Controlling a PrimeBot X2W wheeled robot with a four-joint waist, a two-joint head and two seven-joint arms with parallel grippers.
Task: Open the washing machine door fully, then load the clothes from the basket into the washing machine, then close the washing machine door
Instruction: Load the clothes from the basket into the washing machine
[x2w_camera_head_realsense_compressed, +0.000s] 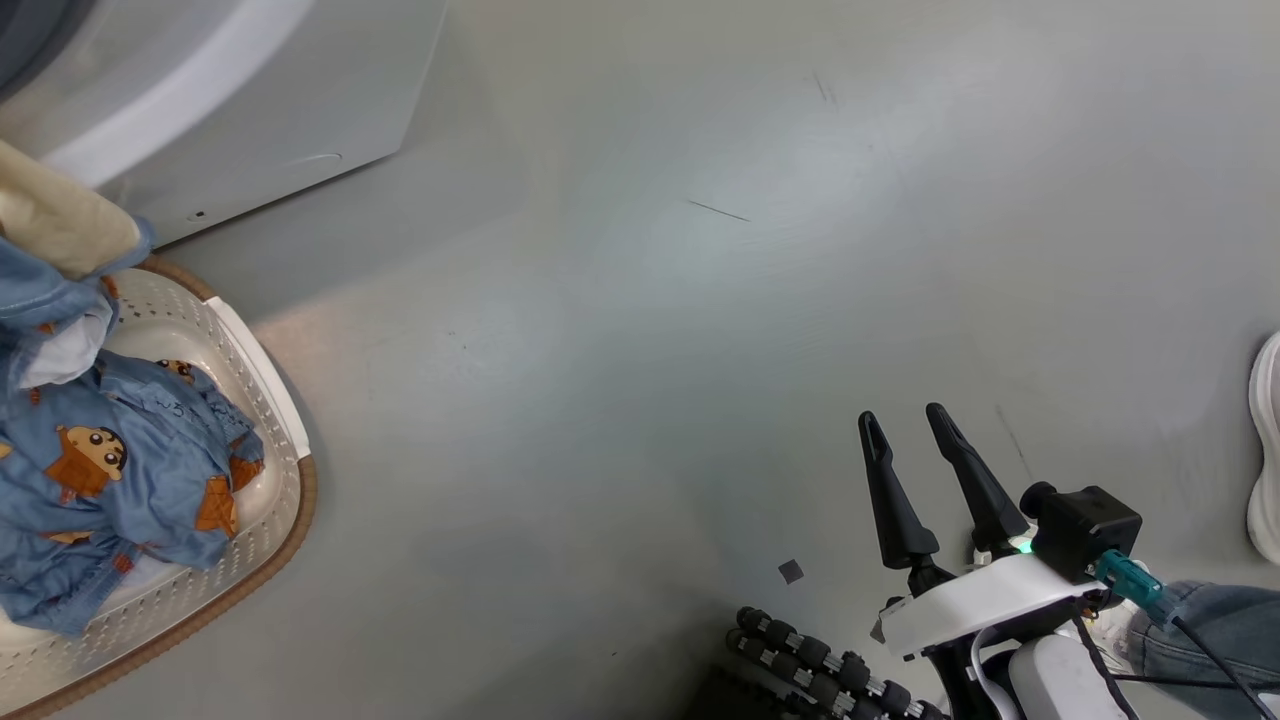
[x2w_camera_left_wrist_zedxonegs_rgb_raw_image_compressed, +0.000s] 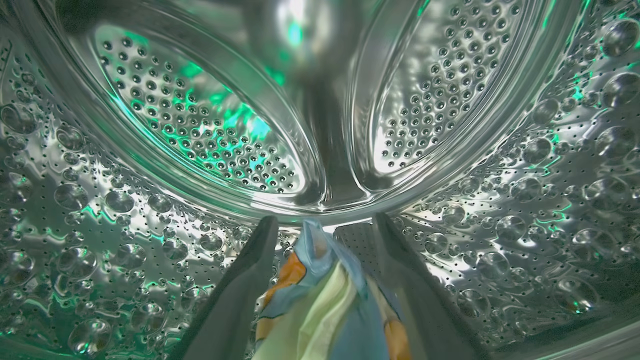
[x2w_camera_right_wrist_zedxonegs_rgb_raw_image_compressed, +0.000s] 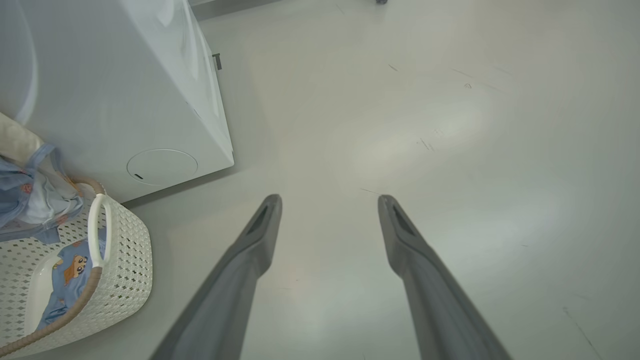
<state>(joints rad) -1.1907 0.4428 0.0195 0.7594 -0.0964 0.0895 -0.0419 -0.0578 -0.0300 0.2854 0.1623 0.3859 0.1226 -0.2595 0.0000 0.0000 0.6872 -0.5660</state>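
L gripper (x2w_camera_left_wrist_zedxonegs_rgb_raw_image_compressed: 325, 221) in washer drum (x2w_camera_left_wrist_zedxonegs_rgb_raw_image_compressed: 200, 125), jaws wide, 1 garment (x2w_camera_left_wrist_zedxonegs_rgb_raw_image_compressed: 320, 300) between, R gripper (x2w_camera_head_realsense_compressed: 902, 415) jaws wide, 1 basket (x2w_camera_head_realsense_compressed: 303, 500)

No readable text, faint print on the clothes (x2w_camera_head_realsense_compressed: 125, 480) illegible

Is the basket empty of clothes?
No, blue clothes with cartoon figures lie inside the basket in the head view.

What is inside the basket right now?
Light blue clothes with orange-brown cartoon figures fill most of the basket. Part of its perforated wall shows on the right side in the head view; the floor under the heap is covered.
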